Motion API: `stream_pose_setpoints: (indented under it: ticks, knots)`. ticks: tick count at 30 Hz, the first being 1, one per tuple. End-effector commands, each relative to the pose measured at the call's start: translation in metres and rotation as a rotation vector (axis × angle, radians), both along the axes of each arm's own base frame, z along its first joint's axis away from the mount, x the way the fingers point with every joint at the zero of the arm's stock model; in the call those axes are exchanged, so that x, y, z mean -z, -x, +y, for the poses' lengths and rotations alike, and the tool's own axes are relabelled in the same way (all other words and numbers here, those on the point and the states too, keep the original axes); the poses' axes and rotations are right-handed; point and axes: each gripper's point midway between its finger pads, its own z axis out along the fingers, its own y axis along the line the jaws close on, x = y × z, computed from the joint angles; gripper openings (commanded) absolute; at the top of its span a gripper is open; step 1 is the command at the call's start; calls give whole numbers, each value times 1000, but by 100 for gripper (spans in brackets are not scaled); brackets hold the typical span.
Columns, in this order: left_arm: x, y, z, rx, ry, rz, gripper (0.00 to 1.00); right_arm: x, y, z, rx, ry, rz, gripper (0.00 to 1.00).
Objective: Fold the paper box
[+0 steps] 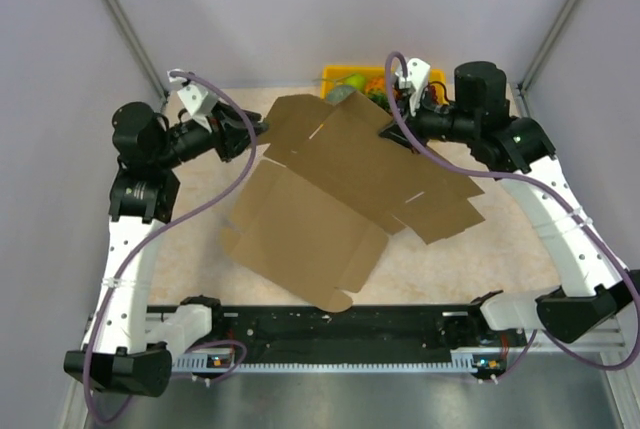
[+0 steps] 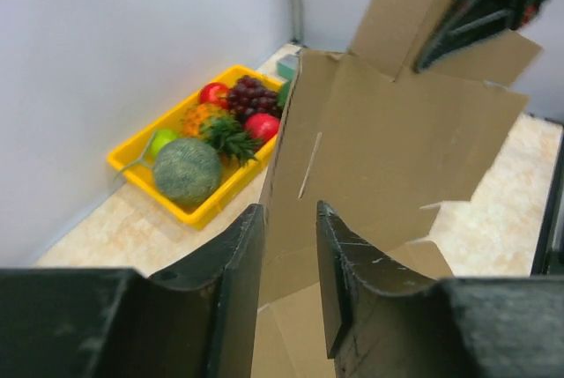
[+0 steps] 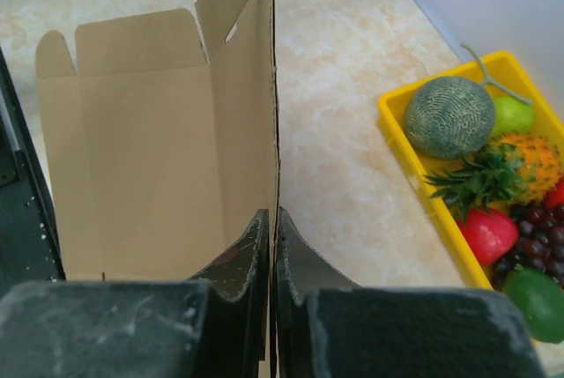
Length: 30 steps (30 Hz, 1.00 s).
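The paper box (image 1: 330, 199) is a brown die-cut cardboard sheet, part flat on the table and part raised toward the back. My right gripper (image 1: 388, 129) is at its far edge. In the right wrist view this gripper (image 3: 273, 215) is shut on a thin upright wall of the paper box (image 3: 141, 149). My left gripper (image 1: 255, 134) is at the sheet's left edge. In the left wrist view it (image 2: 289, 211) stands open, and the raised panel of the paper box (image 2: 397, 140) shows in the gap, with no finger touching it. The right gripper (image 2: 476, 17) pinches the panel's top.
A yellow tray (image 1: 335, 74) of fruit stands at the back, just behind the raised cardboard; it also shows in both wrist views, the tray (image 2: 132, 162) to the left and the tray (image 3: 423, 175) to the right. Grey walls close both sides. A black rail (image 1: 330, 334) runs along the near edge.
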Motion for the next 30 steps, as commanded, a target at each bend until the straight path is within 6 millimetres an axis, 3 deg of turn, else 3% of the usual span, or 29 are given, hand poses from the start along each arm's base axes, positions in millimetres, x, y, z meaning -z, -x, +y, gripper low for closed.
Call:
stream_pose_setpoints:
  ticks: [1,2,5,7,8,9,10,11,13,14,16,18,21,23,25,26,27,29,30]
  knots:
    - [-39,-8,30,-243,180,53,37,-37,-1,-8,55,-67,-126,0]
    - [-39,-11,49,-333,216,79,38,-36,-2,-10,50,-68,-128,0]
    - [-14,-31,100,-586,354,247,43,-38,5,-6,-14,-94,-126,0]
    - [9,-40,111,-601,383,343,52,-37,7,-3,-40,-101,-118,0]
    - [28,-55,131,-660,405,420,56,-37,8,-2,-52,-104,-118,0]
    - [44,-61,139,-678,460,521,56,-38,10,-1,-62,-108,-119,0]
    - [52,-62,134,-600,474,579,59,-37,12,0,-76,-111,-115,0]
    - [72,-76,143,-596,497,650,61,-38,12,0,-77,-113,-115,0]
    - [89,-88,141,-540,488,700,56,-39,15,0,-92,-121,-112,0]
    - [108,-100,142,-515,490,762,53,-40,17,1,-100,-124,-110,0]
    - [120,-110,138,-441,494,782,51,-39,17,1,-107,-127,-105,0]
    - [131,-109,116,-298,464,811,51,-40,17,1,-109,-130,-105,0]
    - [145,-100,76,-174,340,794,54,-41,19,1,-129,-140,-101,0]
    - [141,-88,53,-79,303,745,54,-42,17,1,-126,-143,-100,0]
    - [150,-79,45,-49,296,735,52,-42,16,0,-124,-144,-95,0]
    - [142,-77,43,-33,301,687,49,-41,15,-1,-120,-145,-93,0]
    - [150,-70,41,-8,305,700,48,-42,16,-1,-128,-150,-91,0]
    - [139,-62,37,30,317,637,45,-40,15,-1,-129,-152,-82,0]
    - [144,-55,34,59,320,655,44,-41,15,0,-133,-153,-86,0]
